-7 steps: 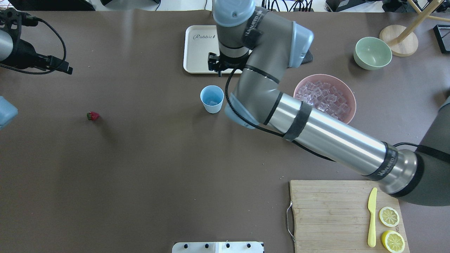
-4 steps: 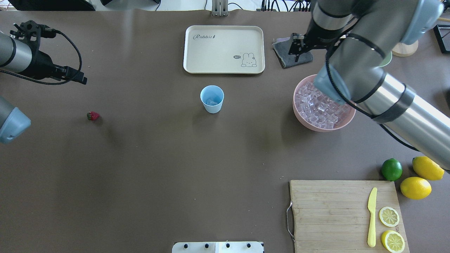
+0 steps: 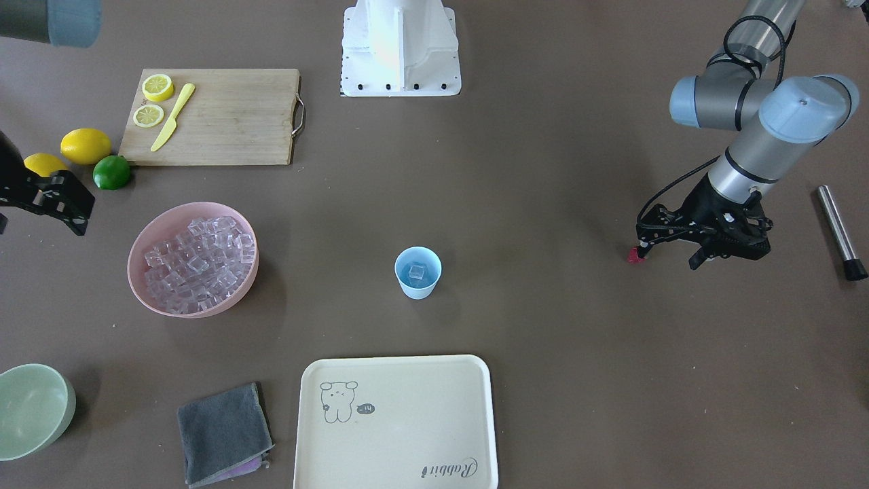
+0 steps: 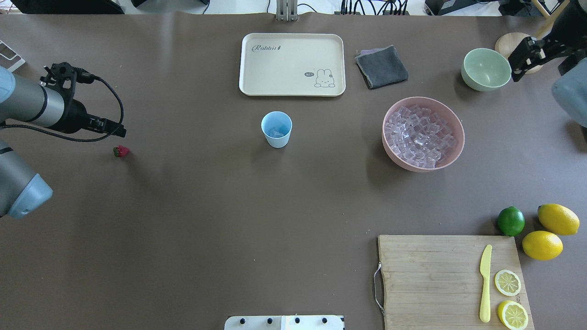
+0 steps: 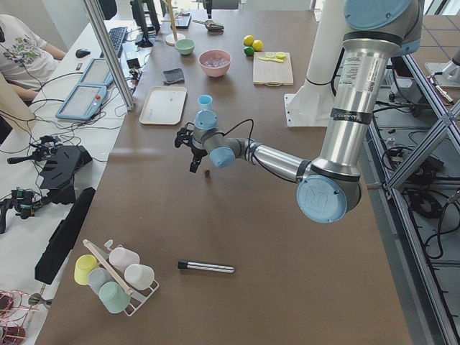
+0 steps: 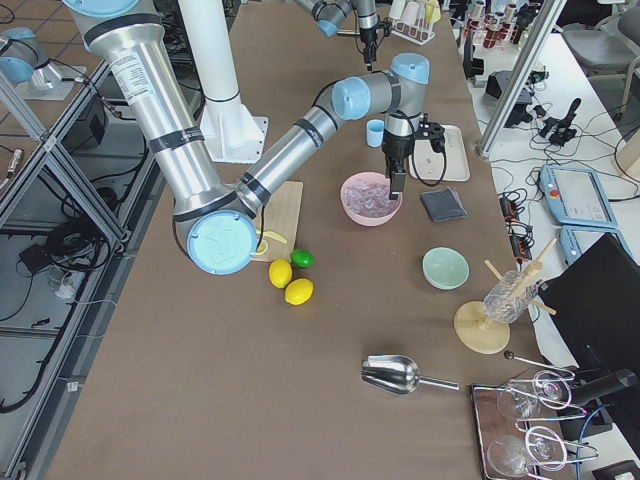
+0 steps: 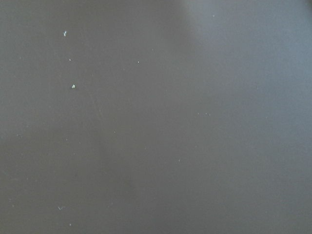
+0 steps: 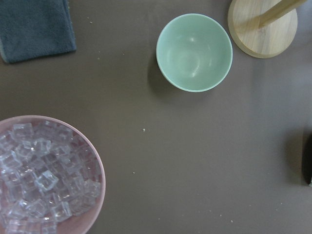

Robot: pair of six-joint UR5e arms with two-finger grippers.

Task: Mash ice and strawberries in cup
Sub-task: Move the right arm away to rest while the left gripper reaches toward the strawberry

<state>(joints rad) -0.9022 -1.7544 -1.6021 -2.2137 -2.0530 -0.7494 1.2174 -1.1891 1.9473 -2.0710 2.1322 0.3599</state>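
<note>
The pale-blue cup stands upright mid-table with one clear ice cube in it. More ice fills the pink bowl to its right. The small red strawberry lies on the table at the left. My left gripper is open and empty, low over the table; the fingers are near the strawberry but still above its height. The left wrist view shows only bare table. My right gripper is open and empty, raised near the pale-green bowl.
A cream tray and a grey cloth lie beyond the cup. A cutting board with lemon slices and a yellow knife, a lime and two lemons are at the near right. A metal rod lies left of my left arm.
My right arm has swung from above the tray and cup to the far right edge. My left gripper has moved down and right towards the strawberry.
</note>
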